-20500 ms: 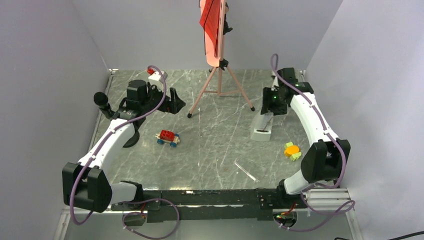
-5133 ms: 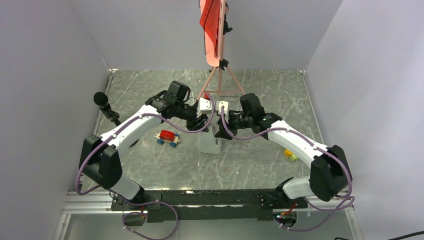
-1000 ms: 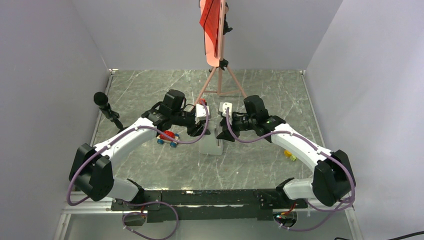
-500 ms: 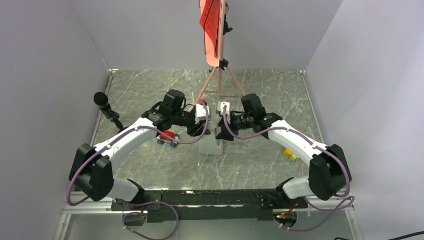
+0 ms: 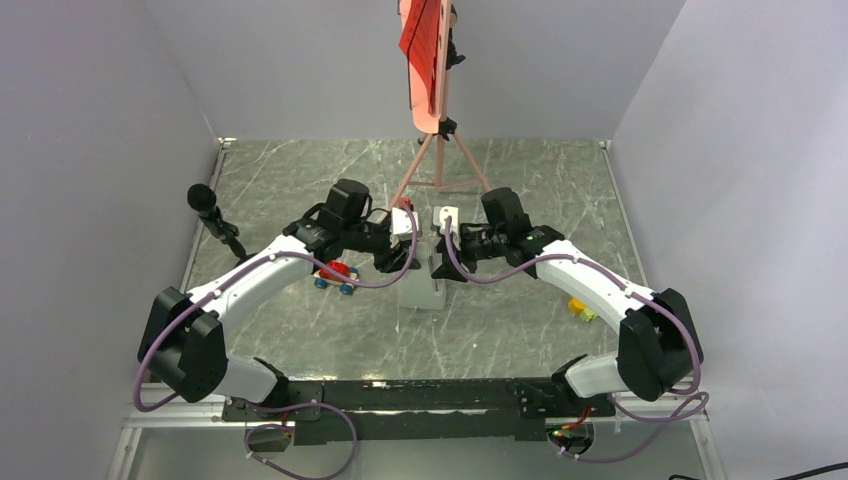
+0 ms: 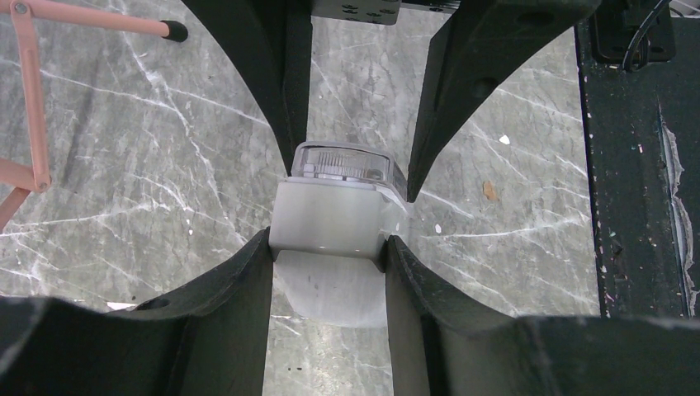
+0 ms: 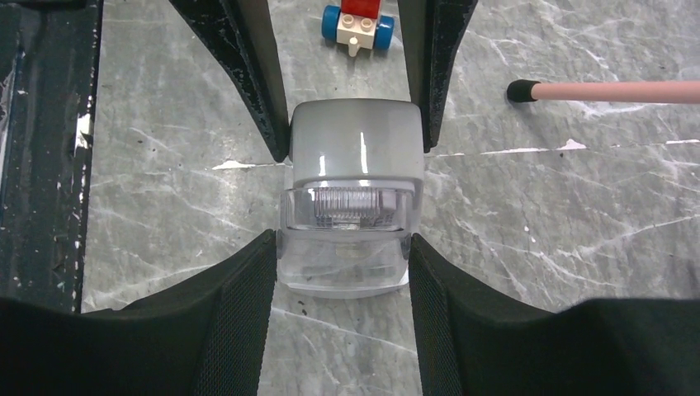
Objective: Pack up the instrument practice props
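The grey-white metronome (image 5: 420, 290) stands upright mid-table, and both grippers grip it from opposite sides. My left gripper (image 6: 328, 247) is shut on its white body (image 6: 330, 219), with the fingers pressed to both flanks. My right gripper (image 7: 342, 247) is shut on its clear front cover (image 7: 345, 235), below the grey top (image 7: 355, 136). In the top view the left gripper (image 5: 400, 262) and right gripper (image 5: 440, 265) face each other across it. The salmon-pink music stand (image 5: 438, 170) stands at the back and carries the red sheet (image 5: 420, 35).
A red toy car (image 5: 335, 274) with blue wheels sits just left of the metronome, under the left arm. A stand leg (image 7: 611, 91) with a black foot reaches close to the grippers. A black microphone-like prop (image 5: 205, 197) stands at far left, a yellow-green toy (image 5: 583, 310) at right.
The right wrist has shifted slightly left over the last second; both grips hold unchanged. Much earlier the arms were apart and the metronome lay at the right.
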{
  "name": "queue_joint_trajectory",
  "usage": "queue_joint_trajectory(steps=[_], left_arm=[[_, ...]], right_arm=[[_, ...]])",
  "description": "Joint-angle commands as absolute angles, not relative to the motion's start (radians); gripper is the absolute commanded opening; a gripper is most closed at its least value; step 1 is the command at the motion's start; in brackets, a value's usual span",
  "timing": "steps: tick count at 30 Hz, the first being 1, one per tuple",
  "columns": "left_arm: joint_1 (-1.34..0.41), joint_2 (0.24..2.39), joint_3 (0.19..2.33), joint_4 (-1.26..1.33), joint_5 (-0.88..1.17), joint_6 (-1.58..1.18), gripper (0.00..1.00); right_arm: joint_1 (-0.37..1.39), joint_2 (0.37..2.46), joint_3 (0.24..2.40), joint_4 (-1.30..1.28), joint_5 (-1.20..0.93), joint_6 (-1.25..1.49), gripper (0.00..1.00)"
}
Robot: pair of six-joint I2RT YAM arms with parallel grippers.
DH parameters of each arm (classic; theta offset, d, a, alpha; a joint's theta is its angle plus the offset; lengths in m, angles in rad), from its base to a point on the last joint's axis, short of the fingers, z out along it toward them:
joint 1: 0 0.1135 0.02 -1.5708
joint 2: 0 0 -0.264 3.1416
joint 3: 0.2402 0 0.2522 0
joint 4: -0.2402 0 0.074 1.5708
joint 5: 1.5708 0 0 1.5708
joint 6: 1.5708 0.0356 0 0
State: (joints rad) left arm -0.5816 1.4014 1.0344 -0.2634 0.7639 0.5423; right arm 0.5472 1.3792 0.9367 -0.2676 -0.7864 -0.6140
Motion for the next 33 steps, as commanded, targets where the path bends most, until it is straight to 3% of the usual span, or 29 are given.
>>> queue_joint_trajectory(steps=[1,33], left_arm=[[-0.574,1.425,1.006,-0.348,0.693,0.611,0.01],[-0.564,1.43,1.002,-0.345,0.695,0.617,0.01]], right_arm=[[0.564,1.385,0.963,-0.285,-0.758,-0.736,0.0],[0.566,1.373,1.064,-0.353,-0.789,-0.64,0.0]])
